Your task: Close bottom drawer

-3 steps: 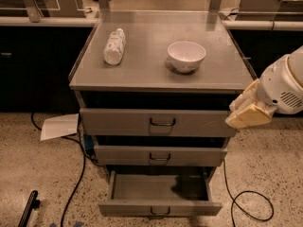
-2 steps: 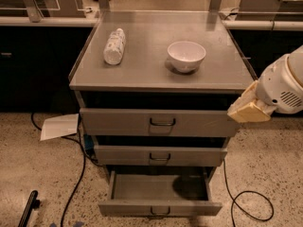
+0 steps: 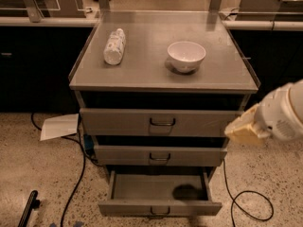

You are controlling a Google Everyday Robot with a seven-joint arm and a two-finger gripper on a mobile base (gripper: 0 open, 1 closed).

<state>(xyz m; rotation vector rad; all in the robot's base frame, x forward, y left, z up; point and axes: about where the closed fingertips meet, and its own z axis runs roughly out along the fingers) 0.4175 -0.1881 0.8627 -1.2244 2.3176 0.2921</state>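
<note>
The bottom drawer of the grey cabinet is pulled out, its inside showing, with a small dark loop handle at the centre of its narrow front. The middle drawer and the top drawer above it stand out a little. My gripper is at the right, level with the top drawer's right end and well above the bottom drawer. It shows as a cream-coloured tip on the white arm.
A white bowl and a lying plastic bottle rest on the cabinet top. Black cables run on the speckled floor on both sides. A sheet of paper lies at the left. A dark tool lies at the lower left.
My gripper and arm have dropped slightly. The drawers have not moved.
</note>
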